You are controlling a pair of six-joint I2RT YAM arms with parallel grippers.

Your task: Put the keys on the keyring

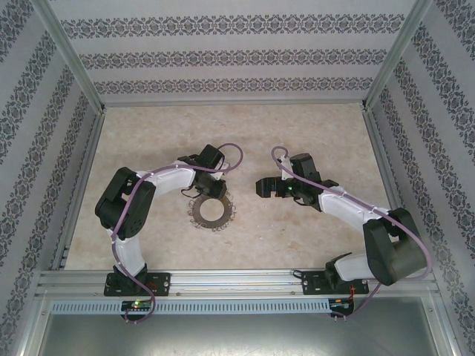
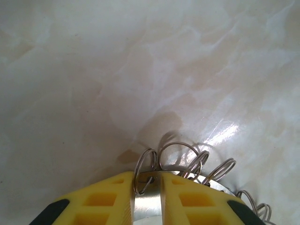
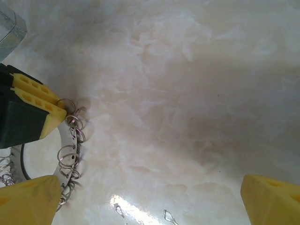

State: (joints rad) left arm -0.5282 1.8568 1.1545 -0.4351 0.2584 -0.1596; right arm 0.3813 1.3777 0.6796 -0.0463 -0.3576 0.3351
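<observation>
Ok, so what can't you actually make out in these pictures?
- Two tiny specks, right wrist view's bottom edge: too small to say what they are.
- The keyring, far rim, top view: hidden under the left gripper.
- Whether the left fingers already pinch the rim, left wrist view: cut off by the bottom edge.

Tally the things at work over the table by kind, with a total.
keyring: 1
grippers: 2 (left gripper, right gripper)
total: 3
</observation>
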